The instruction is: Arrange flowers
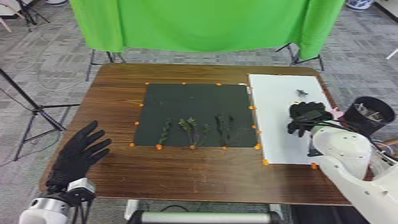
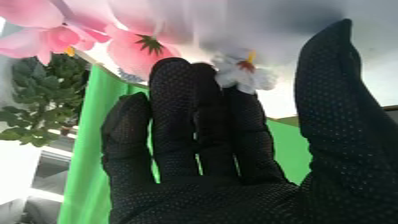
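Right hand (image 1: 307,113) near white sheet edge (image 1: 314,84)

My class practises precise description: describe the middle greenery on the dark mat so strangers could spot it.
On the brown table, left of the white sheet, lies a dark mat. Toward its near edge, the middle clump fans out, paler-tipped than the darker sprigs beside it.

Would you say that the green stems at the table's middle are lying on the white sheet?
No, the green stems lie on the dark mat, to the left of the white sheet.
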Tool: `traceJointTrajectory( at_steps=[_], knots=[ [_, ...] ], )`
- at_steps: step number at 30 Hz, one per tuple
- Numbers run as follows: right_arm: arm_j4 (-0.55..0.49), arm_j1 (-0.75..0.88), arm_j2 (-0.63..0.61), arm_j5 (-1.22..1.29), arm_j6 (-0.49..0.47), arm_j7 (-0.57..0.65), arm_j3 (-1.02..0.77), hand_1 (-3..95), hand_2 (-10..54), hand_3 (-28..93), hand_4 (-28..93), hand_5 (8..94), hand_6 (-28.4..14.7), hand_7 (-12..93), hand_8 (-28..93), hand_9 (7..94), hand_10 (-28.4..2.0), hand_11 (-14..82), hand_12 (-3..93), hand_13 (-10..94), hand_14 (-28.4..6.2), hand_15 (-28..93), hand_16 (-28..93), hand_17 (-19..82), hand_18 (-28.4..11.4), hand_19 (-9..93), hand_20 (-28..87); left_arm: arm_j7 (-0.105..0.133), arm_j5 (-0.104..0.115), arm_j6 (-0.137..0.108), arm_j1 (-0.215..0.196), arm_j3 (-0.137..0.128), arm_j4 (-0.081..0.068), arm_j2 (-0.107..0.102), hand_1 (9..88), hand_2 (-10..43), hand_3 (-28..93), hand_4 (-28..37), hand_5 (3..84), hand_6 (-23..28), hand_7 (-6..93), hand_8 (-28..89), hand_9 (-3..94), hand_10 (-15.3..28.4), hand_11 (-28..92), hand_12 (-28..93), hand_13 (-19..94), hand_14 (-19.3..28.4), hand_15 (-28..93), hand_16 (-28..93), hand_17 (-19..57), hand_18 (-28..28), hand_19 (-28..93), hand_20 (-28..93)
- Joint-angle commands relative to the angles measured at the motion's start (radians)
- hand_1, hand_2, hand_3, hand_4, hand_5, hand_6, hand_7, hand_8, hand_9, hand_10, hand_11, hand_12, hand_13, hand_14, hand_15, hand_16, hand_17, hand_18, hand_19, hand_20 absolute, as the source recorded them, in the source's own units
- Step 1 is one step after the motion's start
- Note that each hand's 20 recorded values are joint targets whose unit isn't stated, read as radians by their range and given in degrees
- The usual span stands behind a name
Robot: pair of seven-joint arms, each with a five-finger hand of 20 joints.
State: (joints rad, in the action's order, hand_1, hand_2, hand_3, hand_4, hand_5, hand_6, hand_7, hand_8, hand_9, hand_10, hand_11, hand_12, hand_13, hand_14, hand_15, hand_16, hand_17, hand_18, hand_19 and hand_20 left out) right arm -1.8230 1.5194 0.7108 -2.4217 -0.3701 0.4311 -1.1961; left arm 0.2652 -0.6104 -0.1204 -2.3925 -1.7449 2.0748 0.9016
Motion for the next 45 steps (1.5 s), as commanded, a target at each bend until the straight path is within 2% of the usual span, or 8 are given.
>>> traceJointTrajectory(
  at_steps=[1,3,8,24,28,30,32,45],
  knots=[
    [0.017,0.001,-0.021,-0.018,0.145,0.015,0.037,32.3,-9.5,91,-27,48.6,0.4,40,-17,54.8,-9.0,31.2,21.4,56,-8.3,77,23,24,-20.9,83,52,0.001,0.006,-0.003,0.001,0.007,-0.002,-0.003,26.2,-3.7,70,-23.9,25.4,2.3,21.5,-11,24.3,11.9,19,17,22,16.4,31,1,-9.1,22.4,43,10],
    [0.018,0.004,-0.022,-0.024,0.160,0.014,0.041,37.2,-9.5,87,-28,53.5,2.0,45,-5,63.8,-8.0,28.5,26.0,60,-7.5,76,25,27,-20.7,85,51,-0.002,0.005,-0.001,0.000,0.005,-0.002,-0.002,26.3,-3.6,70,-23.9,25.4,2.3,21.5,-11,24.3,11.8,19,17,22,16.4,31,1,-9.1,22.4,43,10],
    [0.019,0.002,-0.021,-0.030,0.169,0.013,0.051,43.8,-8.5,85,-27,64.3,4.2,52,2,80.9,-5.6,17.1,43.6,66,-6.4,75,26,30,-20.8,87,51,0.002,0.007,-0.003,-0.004,0.006,-0.001,-0.005,26.2,-3.4,70,-23.9,25.4,2.3,21.5,-11,24.3,11.8,19,16,22,16.4,31,1,-9.1,22.4,43,10],
    [-0.044,-0.077,0.007,-0.041,0.257,-0.016,0.100,43.9,-9.4,86,-26,67.0,4.2,52,3,83.1,-5.4,17.6,46.4,68,-5.9,76,27,31,-20.7,88,50,-0.009,-0.003,0.019,0.003,-0.006,-0.003,-0.012,26.2,-3.3,70,-23.8,25.4,2.3,21.6,-11,24.3,11.9,19,16,22,16.4,31,0,-9.1,22.4,43,10],
    [-0.045,-0.139,0.042,-0.049,0.267,-0.051,0.149,43.6,-9.5,86,-25,67.1,4.2,53,3,83.2,-5.5,17.6,46.6,68,-5.9,76,28,31,-20.8,89,50,-0.034,-0.059,0.002,-0.008,-0.026,0.005,-0.010,26.2,-3.3,70,-23.8,25.4,2.4,21.6,-11,24.3,11.9,19,16,22,16.4,31,0,-9.2,22.4,43,10],
    [-0.040,-0.176,0.063,-0.052,0.270,-0.067,0.180,43.5,-9.5,86,-25,67.1,4.2,53,3,83.2,-5.5,17.7,46.6,68,-6.0,76,28,31,-20.8,89,50,-0.030,-0.040,0.009,-0.012,-0.030,0.007,-0.014,26.1,-3.4,70,-23.8,25.4,2.3,21.5,-11,24.3,12.0,19,16,22,16.4,31,0,-9.2,22.4,43,10],
    [-0.032,-0.215,0.085,-0.053,0.273,-0.080,0.217,43.3,-9.5,86,-24,67.1,4.1,53,3,83.3,-5.6,17.7,46.7,68,-6.0,76,28,31,-20.9,89,50,-0.040,-0.052,0.016,-0.013,-0.039,0.007,-0.016,26.1,-3.4,70,-23.8,25.4,2.4,21.5,-11,24.3,12.0,19,16,22,16.4,31,0,-9.2,22.4,43,10],
    [0.051,-0.389,0.308,-0.075,0.280,-0.184,0.402,43.2,-9.5,86,-24,67.3,4.0,52,4,83.2,-5.7,17.9,46.9,68,-6.0,76,28,31,-20.7,89,50,-0.029,-0.035,0.008,-0.030,-0.088,0.016,-0.054,25.9,-3.5,70,-23.9,25.4,2.4,21.1,-11,24.2,11.9,19,17,22,16.4,31,1,-9.1,22.4,43,10]
  ],
)
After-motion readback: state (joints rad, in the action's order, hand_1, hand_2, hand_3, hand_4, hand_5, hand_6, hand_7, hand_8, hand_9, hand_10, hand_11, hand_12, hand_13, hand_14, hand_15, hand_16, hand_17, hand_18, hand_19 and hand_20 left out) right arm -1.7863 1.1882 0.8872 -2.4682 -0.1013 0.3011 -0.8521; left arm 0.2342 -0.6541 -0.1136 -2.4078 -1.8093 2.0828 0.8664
